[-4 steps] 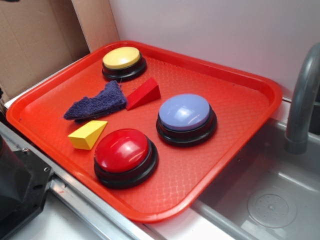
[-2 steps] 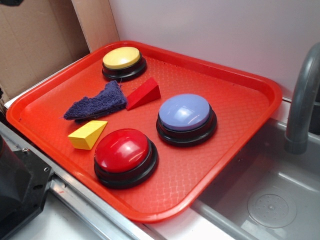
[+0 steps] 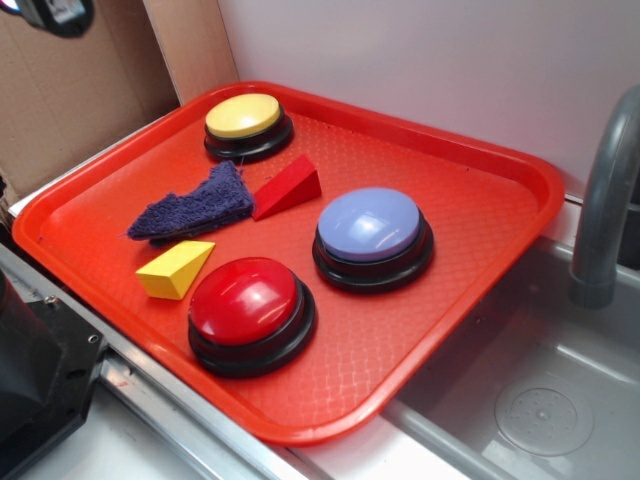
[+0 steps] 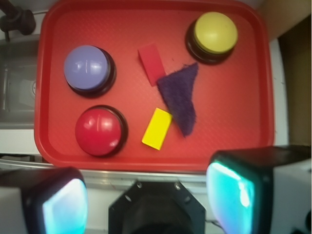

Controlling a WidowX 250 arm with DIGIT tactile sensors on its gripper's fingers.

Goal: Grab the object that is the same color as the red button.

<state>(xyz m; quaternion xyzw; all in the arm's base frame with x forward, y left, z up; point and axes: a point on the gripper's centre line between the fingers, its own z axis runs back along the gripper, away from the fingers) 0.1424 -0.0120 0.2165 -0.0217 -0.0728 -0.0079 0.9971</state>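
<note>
The small red wedge block [image 3: 288,186] lies on the red tray [image 3: 470,180] between the yellow and lavender-blue buttons, touching a purple cloth [image 3: 195,208]; it also shows in the wrist view [image 4: 151,63]. The red dome button [image 3: 246,305] sits on its black base near the tray's front edge, and shows in the wrist view [image 4: 100,130]. My gripper [image 4: 146,195] hangs high above the tray's front edge, open and empty, its two pads [image 4: 229,192] wide apart. In the exterior view only a bit of it [image 3: 50,12] shows at the top left corner.
A yellow wedge block [image 3: 175,268] lies left of the red button. A lavender-blue button [image 3: 372,235] and a yellow button [image 3: 246,124] also stand on the tray. A sink [image 3: 540,400] with a grey faucet [image 3: 605,210] is at the right. Cardboard [image 3: 80,90] stands behind.
A part of the gripper has come into the exterior view at the top left corner. Nothing on the tray has moved.
</note>
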